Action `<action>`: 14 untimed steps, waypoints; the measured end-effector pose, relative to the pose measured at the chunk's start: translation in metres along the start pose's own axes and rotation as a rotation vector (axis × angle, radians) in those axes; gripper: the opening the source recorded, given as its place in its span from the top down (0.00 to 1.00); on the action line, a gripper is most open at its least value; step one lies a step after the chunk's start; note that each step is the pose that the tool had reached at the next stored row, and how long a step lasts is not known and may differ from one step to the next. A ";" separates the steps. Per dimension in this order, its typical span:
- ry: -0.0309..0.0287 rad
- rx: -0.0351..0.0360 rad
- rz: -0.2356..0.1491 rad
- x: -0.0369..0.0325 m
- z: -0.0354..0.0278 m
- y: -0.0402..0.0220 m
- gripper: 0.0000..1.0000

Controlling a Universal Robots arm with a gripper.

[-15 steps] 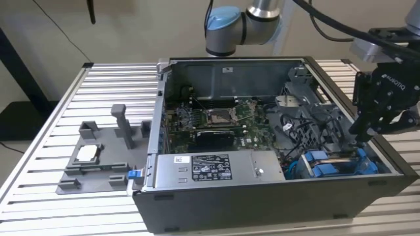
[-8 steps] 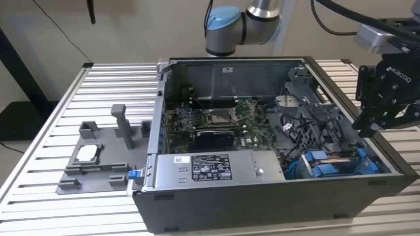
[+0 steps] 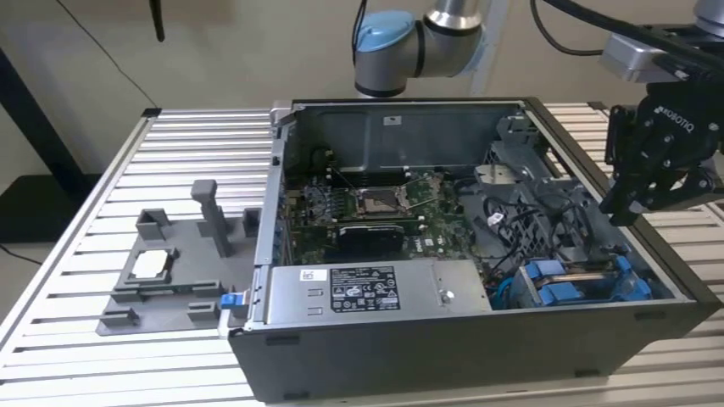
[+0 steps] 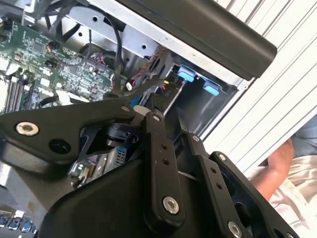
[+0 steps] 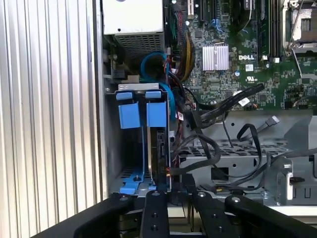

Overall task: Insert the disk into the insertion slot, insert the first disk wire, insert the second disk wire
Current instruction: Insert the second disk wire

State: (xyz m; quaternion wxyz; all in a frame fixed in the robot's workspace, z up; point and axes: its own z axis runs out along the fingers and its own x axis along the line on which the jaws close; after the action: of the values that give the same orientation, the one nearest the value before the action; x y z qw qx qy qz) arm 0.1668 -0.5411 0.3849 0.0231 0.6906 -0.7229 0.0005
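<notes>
Gripper [image 3: 647, 208] above the bay corner, disk [image 5: 161, 148] seated on edge in the insertion slot [image 5: 111, 148].
It hangs over the case [image 3: 453, 356] rim at the exterior view's right, its fingers part open; black cables [image 5: 213, 148] crowd right beside the slot.

A table top of ribbed silver aluminium slats [image 3: 91, 220] is spread across the exterior view. A plain beige wall [image 3: 249, 51] is seen behind it. At the exterior view's left, a slanting black post [image 3: 32, 106] is set above dark floor [image 3: 23, 216]. Everything is evenly lit.
</notes>
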 end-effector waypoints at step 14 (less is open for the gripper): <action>-0.0003 0.0013 0.002 -0.0108 0.0005 0.0266 0.73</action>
State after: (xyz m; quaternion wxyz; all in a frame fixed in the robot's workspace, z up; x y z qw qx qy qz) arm 0.1408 -0.5291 0.3849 0.0225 0.6898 -0.7237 0.0009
